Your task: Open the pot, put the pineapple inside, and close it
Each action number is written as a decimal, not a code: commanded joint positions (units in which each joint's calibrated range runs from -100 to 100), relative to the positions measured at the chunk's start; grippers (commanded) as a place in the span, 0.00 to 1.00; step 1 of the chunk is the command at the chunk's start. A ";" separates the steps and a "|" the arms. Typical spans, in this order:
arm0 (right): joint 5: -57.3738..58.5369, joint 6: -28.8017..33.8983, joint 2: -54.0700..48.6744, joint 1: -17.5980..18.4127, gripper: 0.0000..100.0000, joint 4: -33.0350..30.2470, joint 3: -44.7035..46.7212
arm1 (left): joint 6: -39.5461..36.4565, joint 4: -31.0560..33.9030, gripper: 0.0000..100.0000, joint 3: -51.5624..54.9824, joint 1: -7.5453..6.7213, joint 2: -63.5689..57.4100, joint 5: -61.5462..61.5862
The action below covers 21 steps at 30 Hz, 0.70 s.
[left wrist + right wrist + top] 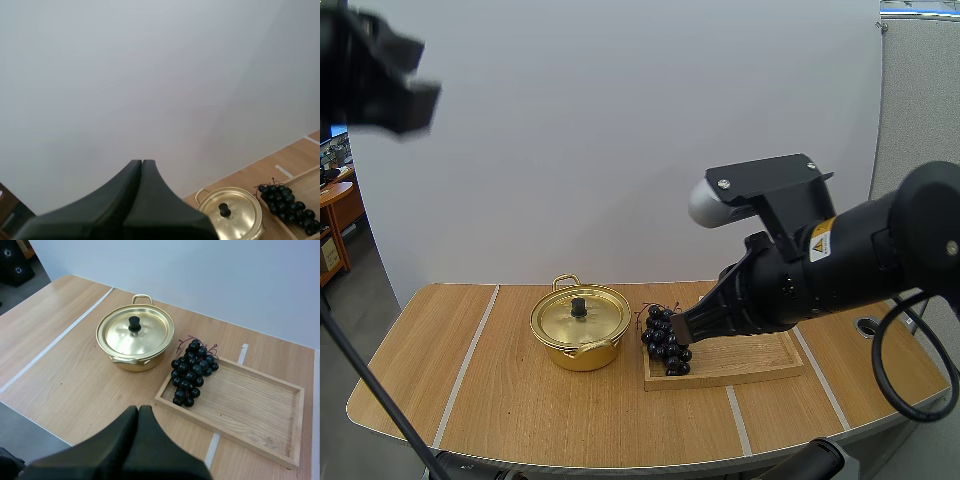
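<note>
your left pincer (142, 162) and right pincer (138, 409) are both clenched empty. lid (120, 332) on pot (132, 364); grapes (192, 372) lie on the tray (250, 405) beside it. descend clenched and you may shove the lid askew.

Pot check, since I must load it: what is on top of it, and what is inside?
A gold lid with a black knob sits shut on the pot. The lid covers the inside, so its contents cannot be seen.
</note>
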 commanded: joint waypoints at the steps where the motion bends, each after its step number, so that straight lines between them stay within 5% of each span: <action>1: 0.00 -0.52 -7.96 -4.19 0.00 2.99 0.10 | -6.63 -1.33 0.00 21.26 4.37 -15.29 0.22; 10: -0.74 -0.52 -19.09 -8.85 0.00 4.58 0.10 | -12.15 -1.54 0.00 32.70 5.56 -29.01 -9.59; 21: -18.66 -0.52 -23.52 -10.63 0.00 3.29 0.89 | -17.70 -1.43 0.00 47.77 5.56 -29.46 -27.31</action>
